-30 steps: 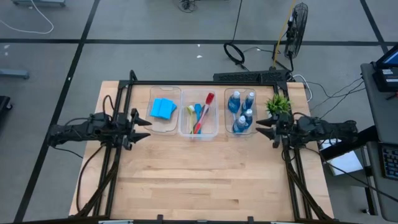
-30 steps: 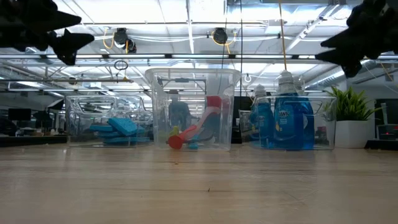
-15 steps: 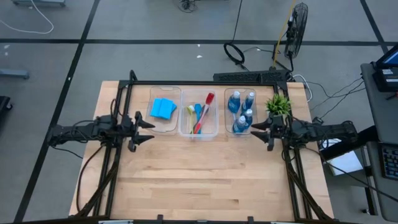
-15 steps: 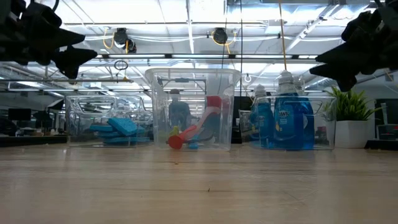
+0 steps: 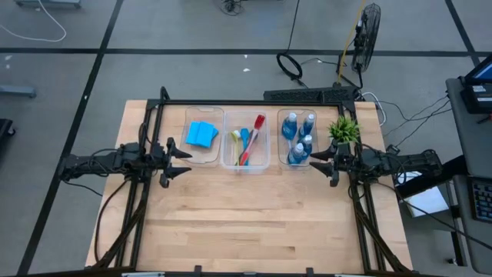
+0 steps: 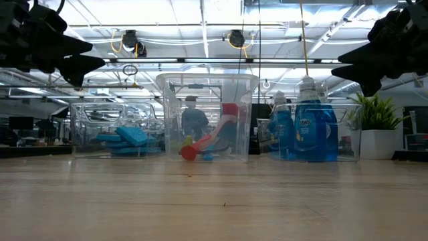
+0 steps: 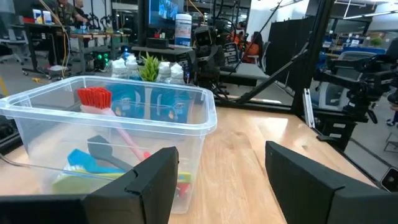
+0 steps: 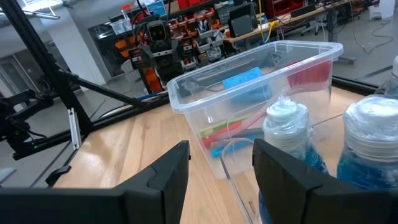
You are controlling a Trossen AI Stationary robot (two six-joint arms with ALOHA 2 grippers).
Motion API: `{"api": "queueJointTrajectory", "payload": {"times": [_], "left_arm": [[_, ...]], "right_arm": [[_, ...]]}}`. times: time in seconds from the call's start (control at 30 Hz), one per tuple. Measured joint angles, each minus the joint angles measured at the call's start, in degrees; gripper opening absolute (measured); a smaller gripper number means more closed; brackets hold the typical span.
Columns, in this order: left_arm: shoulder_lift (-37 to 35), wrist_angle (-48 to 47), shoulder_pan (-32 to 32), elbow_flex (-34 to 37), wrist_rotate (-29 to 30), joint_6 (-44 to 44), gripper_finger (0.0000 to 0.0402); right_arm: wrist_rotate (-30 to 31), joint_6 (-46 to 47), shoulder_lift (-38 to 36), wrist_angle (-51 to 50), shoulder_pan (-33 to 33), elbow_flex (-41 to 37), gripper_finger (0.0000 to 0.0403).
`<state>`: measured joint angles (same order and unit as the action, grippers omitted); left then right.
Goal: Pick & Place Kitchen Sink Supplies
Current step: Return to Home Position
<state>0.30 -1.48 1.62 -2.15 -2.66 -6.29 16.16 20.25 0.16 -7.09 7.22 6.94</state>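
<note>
Three clear bins stand in a row at the table's far side. Blue sponges lie stacked in the left bin. Long-handled brushes, a red one among them, lie slanting in the middle bin. Blue bottles stand upright in the right bin. My left gripper hovers open above the table, just near-left of the sponge bin. My right gripper hovers open just near-right of the bottle bin. Both point toward the table's middle.
A small green plant in a white pot stands right of the bottle bin, close to my right arm. The bare wooden tabletop stretches from the bins to the near edge. Black frame rails run along both sides.
Both grippers have moved inward toward the table's middle and sunk a little: the left one toward the right, the right one toward the left, nearer the bottle bin. The bins and their contents have stayed put.
</note>
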Motion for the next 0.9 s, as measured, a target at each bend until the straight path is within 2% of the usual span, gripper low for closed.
{"api": "queueJointTrajectory", "payload": {"times": [0.33,0.9], "left_arm": [[0.0,0.0,0.0,0.0,0.1,-3.1,0.0241],[0.0,0.0,0.0,0.0,0.1,-3.1,0.0241]], "right_arm": [[0.0,-0.4,0.0,-0.3,0.0,-0.1,0.0165],[0.0,-0.4,0.0,-0.4,0.0,-0.2,0.0165]]}}
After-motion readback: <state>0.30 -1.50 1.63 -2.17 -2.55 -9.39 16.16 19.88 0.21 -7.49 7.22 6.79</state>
